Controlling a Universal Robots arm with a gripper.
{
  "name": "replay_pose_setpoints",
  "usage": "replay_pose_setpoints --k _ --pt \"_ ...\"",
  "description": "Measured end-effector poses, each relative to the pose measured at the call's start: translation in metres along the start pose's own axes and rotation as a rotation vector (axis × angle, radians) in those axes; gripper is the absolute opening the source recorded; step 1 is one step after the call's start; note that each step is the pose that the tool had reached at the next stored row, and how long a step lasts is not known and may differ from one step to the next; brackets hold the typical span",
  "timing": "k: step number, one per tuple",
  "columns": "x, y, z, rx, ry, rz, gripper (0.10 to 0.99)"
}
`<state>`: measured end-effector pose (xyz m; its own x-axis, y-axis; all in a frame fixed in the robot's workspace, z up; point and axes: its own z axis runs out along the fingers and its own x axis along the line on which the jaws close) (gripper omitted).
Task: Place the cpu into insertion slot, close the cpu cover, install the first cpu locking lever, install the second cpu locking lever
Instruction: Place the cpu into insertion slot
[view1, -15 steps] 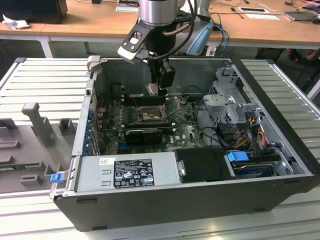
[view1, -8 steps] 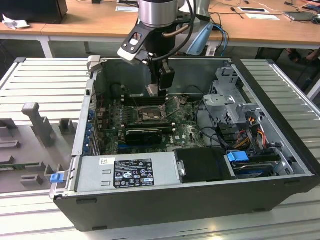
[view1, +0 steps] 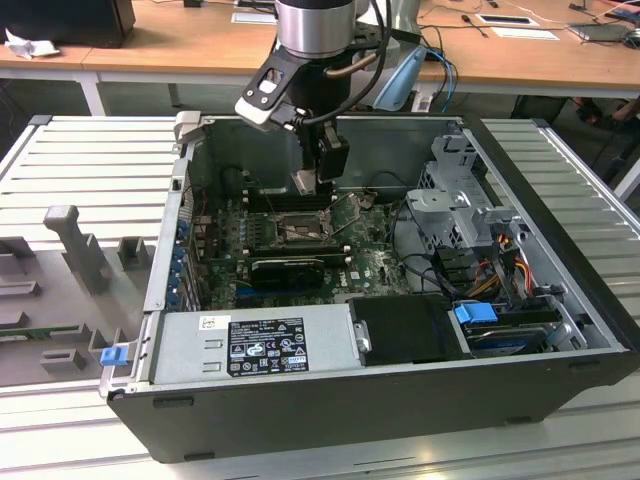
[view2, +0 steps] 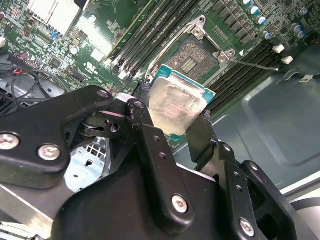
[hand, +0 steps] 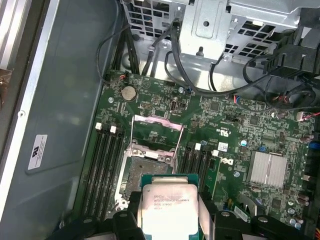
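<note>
While clamped on the cpu (view2: 177, 107) edges, end effector (view1: 305, 185) at upper centre of the exterior view, near the insertion slot (hand: 150, 167), cpu cover (hand: 157, 122) raised.

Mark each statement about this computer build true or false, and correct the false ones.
1. The jaws grip the cpu by two opposite edges. True.
2. The cpu sits in the insertion slot. False: the jaws hold it just short of the slot, whose contacts lie bare.
3. The cpu cover is shut over the slot. False: it is swung open, standing off the slot's far edge.
4. The green circuit board lies inside an open computer case. True.
</note>
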<state>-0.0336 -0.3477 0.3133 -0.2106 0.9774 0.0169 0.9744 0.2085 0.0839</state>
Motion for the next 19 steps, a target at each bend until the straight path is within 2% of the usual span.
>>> replay_pose_setpoints --k 6,13,17,19 --pt "-0.0001 -0.0003 0.0029 0.000 -0.0017 0.019 0.533" --pt "0.0000 -0.0003 0.0034 -0.002 -0.0089 0.105 0.533" --pt "-0.0001 -0.0005 0.0056 -0.002 -0.0154 0.164 0.533" --pt "-0.0001 -0.0006 0.0070 -0.002 -0.0214 0.172 0.533"
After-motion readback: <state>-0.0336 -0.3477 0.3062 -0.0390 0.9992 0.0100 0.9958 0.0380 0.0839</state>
